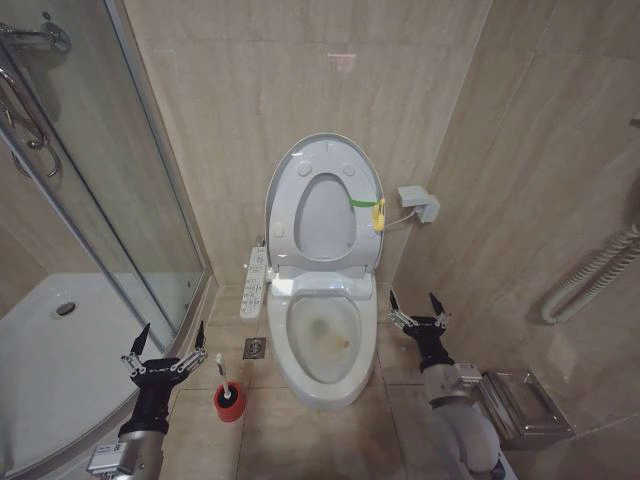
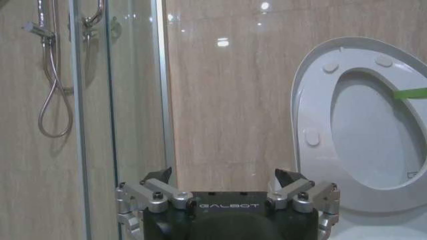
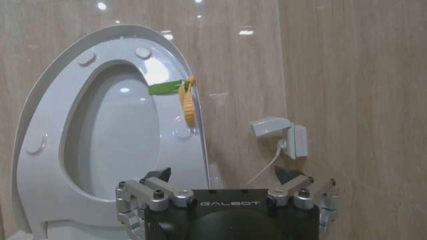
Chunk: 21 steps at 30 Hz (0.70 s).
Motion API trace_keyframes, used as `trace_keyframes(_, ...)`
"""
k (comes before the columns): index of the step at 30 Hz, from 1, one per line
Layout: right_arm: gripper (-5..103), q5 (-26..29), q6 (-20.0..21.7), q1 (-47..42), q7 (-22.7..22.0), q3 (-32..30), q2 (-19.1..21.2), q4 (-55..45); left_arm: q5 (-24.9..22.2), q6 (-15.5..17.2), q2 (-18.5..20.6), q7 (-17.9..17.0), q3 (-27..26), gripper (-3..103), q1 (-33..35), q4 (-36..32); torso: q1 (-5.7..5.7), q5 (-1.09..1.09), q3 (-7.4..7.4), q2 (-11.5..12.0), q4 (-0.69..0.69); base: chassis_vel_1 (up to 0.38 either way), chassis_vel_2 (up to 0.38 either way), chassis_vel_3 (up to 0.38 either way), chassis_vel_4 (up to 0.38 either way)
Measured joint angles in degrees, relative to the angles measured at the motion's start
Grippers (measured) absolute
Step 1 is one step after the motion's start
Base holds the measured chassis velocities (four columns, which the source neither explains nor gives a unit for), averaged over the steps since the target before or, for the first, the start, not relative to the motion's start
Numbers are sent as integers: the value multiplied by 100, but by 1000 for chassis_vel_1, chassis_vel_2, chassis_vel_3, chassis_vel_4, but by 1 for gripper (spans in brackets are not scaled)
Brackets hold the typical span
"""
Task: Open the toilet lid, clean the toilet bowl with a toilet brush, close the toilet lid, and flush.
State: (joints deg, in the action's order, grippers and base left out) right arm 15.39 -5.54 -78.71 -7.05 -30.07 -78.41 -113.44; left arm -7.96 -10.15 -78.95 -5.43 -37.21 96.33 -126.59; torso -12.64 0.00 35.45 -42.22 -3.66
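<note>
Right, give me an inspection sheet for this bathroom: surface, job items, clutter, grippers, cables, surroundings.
Surface: beige tiled floor with a small drain left of the toilet.
Job items: toilet lid raised upright against the wall; toilet bowl exposed, yellowish-brown stains inside; toilet brush standing in its red holder on the floor, left of the bowl.
Clutter: a green strap and yellow tag on the lid's right edge; a metal box on the wall at right.
Grippers: left gripper open, near the brush, holding nothing; right gripper open, right of the bowl, holding nothing.
Cables: white cord running from the wall socket toward the toilet.
Surroundings: glass shower enclosure and white tray at left; side control panel; coiled hose on the wall at right.
</note>
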Motion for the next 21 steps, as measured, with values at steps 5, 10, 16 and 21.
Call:
trace_keyframes(5,100,0,0,0,0,0,0,0,0,0,0,0,0,100,0,0,0,0,0,0,0,0,0,0,0)
trace_keyframes(10,100,0,0,0,0,0,0,0,0,0,0,0,0,100,0,0,0,0,0,0,0,0,0,0,0)
trace_keyframes(16,100,0,0,0,0,0,0,0,0,0,0,0,0,100,0,0,0,0,0,0,0,0,0,0,0)
trace_keyframes(21,100,0,0,0,0,0,0,0,0,0,0,0,0,100,0,0,0,0,0,0,0,0,0,0,0)
